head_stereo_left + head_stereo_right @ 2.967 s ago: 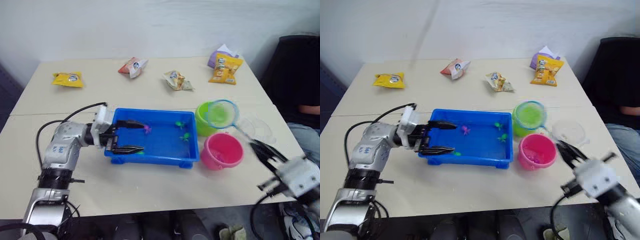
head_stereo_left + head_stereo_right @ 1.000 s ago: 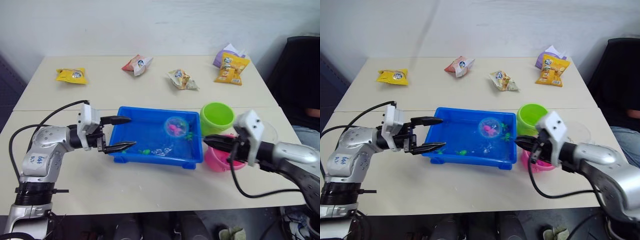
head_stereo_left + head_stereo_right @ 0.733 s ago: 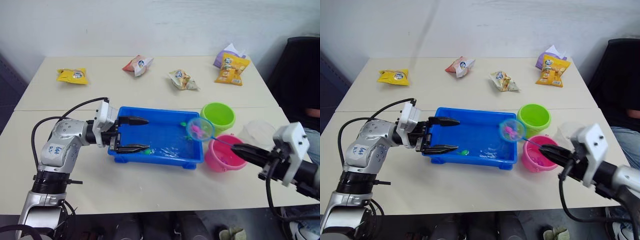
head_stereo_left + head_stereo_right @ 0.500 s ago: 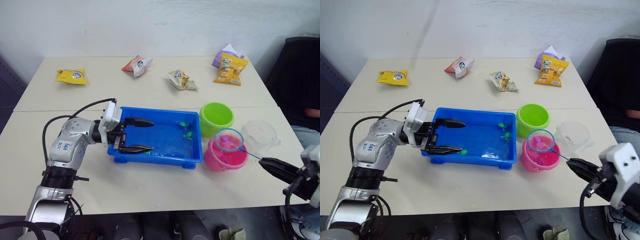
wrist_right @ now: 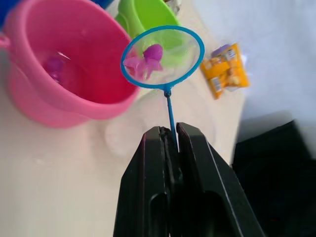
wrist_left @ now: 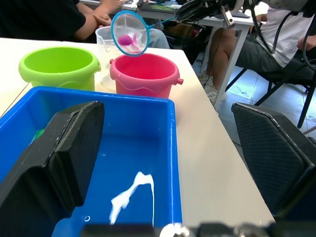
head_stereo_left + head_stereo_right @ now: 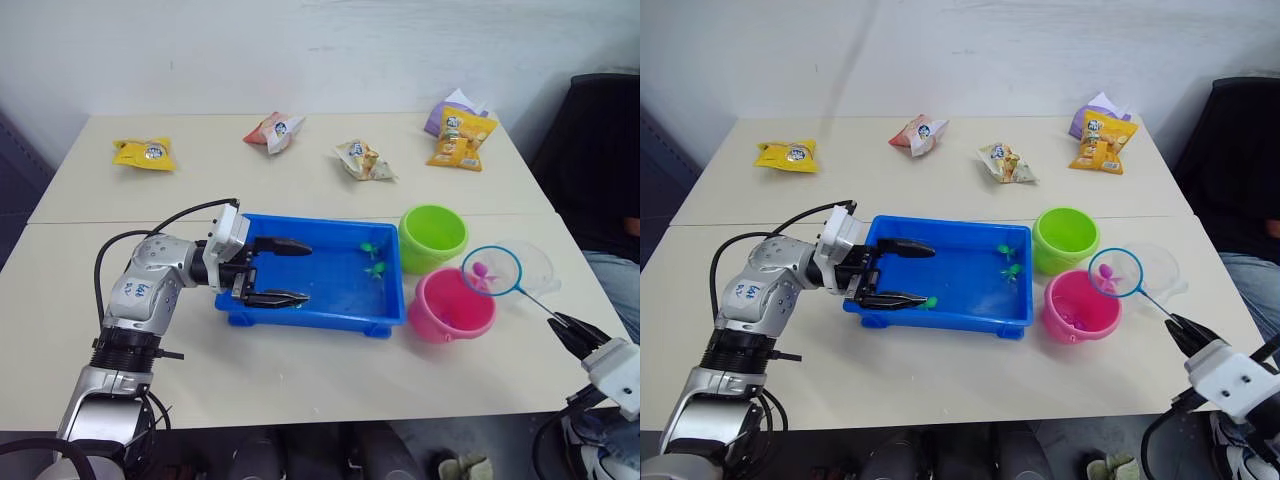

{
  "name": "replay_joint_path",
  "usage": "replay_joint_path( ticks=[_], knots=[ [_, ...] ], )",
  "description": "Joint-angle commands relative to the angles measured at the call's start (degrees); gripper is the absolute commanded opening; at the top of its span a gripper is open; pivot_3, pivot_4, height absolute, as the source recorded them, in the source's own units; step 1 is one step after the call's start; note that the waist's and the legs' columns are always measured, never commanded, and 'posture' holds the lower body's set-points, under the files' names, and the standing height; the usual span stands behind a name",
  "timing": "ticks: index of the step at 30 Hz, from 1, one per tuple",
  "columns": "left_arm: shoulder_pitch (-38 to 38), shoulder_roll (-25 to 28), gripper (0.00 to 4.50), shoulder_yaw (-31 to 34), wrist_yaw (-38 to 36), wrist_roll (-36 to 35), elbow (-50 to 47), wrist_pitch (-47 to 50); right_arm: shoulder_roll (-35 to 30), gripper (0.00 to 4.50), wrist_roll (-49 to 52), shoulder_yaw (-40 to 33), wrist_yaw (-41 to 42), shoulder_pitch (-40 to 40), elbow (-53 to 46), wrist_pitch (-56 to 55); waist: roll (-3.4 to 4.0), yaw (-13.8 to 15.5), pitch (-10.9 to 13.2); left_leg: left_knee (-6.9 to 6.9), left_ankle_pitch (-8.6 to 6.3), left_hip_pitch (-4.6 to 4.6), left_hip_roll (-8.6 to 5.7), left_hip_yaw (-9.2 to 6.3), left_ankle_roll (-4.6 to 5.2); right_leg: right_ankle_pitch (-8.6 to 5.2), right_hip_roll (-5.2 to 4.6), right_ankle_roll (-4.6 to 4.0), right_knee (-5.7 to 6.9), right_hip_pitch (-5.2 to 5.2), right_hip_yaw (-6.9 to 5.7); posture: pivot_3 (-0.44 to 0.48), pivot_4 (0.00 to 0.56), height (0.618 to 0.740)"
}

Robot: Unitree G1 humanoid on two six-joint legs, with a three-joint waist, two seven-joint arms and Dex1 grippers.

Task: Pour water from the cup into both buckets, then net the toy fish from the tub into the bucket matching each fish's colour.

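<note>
The blue tub (image 7: 300,321) sits mid-table with two green toy fish (image 7: 372,258) near its right end. My left gripper (image 7: 295,271) is open, its fingers reaching over the tub's left end. The green bucket (image 7: 433,237) and the pink bucket (image 7: 451,305) stand right of the tub. My right gripper (image 5: 169,131) is shut on the thin handle of the net (image 7: 491,271). A pink fish (image 5: 148,59) lies in the mesh. The hoop hangs just past the pink bucket's right rim, in front of the clear cup (image 7: 535,262). Another pink fish (image 5: 53,64) rests inside the pink bucket.
Snack packets lie along the table's far side: yellow (image 7: 142,153), red and white (image 7: 270,130), pale (image 7: 360,160), orange and purple (image 7: 458,130). A black chair (image 7: 595,150) and a seated person are off the right edge.
The net lifted a pink fish out of the tub, passed over the pink bucket and now hangs beyond its right rim, fish still inside. My left gripper stays open at the tub.
</note>
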Motion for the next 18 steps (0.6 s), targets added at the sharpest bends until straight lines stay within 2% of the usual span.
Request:
replay_joint_path(
  ticks=[1,6,12,15,17,18],
  knots=[
    [-0.5,-0.2,4.43,0.8,0.2,-0.1,-0.9,-0.9,-1.1,0.0,-13.9,-2.8,-9.7,-0.3,4.7,-18.9,0.0,0.0,0.0,0.0,0.01,0.01,0.0,0.0,-0.01,0.0,0.0,0.0,0.0,0.0,0.01,0.0,0.15,0.739],
    [-0.2,-0.4,4.43,0.9,0.7,-0.1,-1.1,-1.1,-0.7,0.0,-29.3,-6.4,-21.6,-1.0,7.0,-28.4,0.0,0.0,0.0,0.0,0.04,0.05,0.0,0.03,-0.08,-0.01,-0.01,-0.01,0.06,0.0,0.04,0.0,0.15,0.739],
    [-0.2,-0.5,4.43,1.0,1.0,-0.2,-1.0,-1.3,-0.6,0.0,-41.4,-9.0,-32.8,-1.7,5.0,-29.3,0.01,-0.1,0.0,0.0,0.07,0.1,0.01,0.05,-0.13,-0.02,-0.02,-0.04,0.11,0.01,0.05,0.0,0.15,0.739],
    [-0.3,-0.4,4.43,1.0,1.1,-0.1,-0.7,-1.5,-2.2,0.0,-38.4,-7.1,-32.9,-1.4,6.1,-27.3,0.01,-0.1,0.0,0.0,0.08,0.13,0.01,0.06,-0.15,-0.03,-0.02,-0.05,0.14,0.02,0.05,0.0,0.15,0.739],
    [-0.3,-0.2,4.43,1.2,1.1,-0.2,-0.7,-1.5,-3.1,0.0,-27.4,-3.5,-28.5,-0.2,6.3,-22.8,0.01,-0.2,0.0,-0.01,0.08,0.21,0.0,0.09,-0.15,-0.03,-0.02,-0.05,0.14,0.08,0.08,0.0,0.15,0.739],
    [-0.2,0.0,4.43,1.3,1.2,-0.2,-0.7,-1.6,-3.8,0.0,-18.2,-0.7,-25.1,0.9,4.0,-18.3,0.01,-0.2,0.0,-0.05,0.08,0.3,0.01,0.09,-0.15,-0.03,-0.01,-0.06,0.13,0.17,0.08,0.0,0.15,0.739]
  ],
)
